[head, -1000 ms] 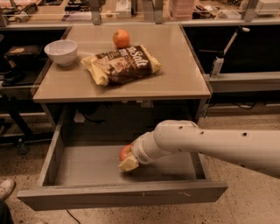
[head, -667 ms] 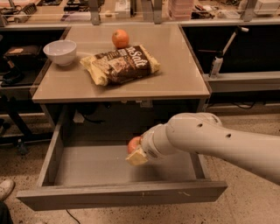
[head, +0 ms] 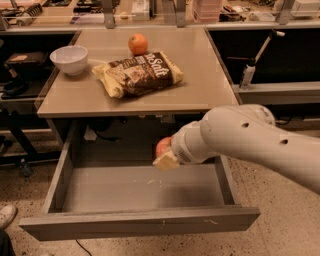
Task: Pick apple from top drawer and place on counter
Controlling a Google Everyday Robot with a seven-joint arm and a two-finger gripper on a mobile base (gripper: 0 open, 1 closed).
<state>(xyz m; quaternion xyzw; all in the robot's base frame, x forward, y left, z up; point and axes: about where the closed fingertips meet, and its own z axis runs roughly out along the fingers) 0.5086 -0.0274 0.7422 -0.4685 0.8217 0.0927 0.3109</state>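
Note:
The red apple (head: 162,146) is held in my gripper (head: 165,154), lifted above the floor of the open top drawer (head: 140,190), just below the front edge of the counter (head: 200,75). The gripper reaches in from the right on a thick white arm, and its pale fingertips (head: 165,162) close around the apple's lower side. Most of the apple is hidden by the gripper. The drawer is pulled fully out and its floor is bare.
On the counter lie a brown chip bag (head: 137,74), an orange fruit (head: 138,44) behind it and a white bowl (head: 69,59) at the left edge. A cluttered workbench (head: 150,10) runs along the back. A shoe (head: 7,215) shows at the lower left.
The gripper has lifted the apple from the drawer floor up toward the counter's front edge, and the arm has risen with it.

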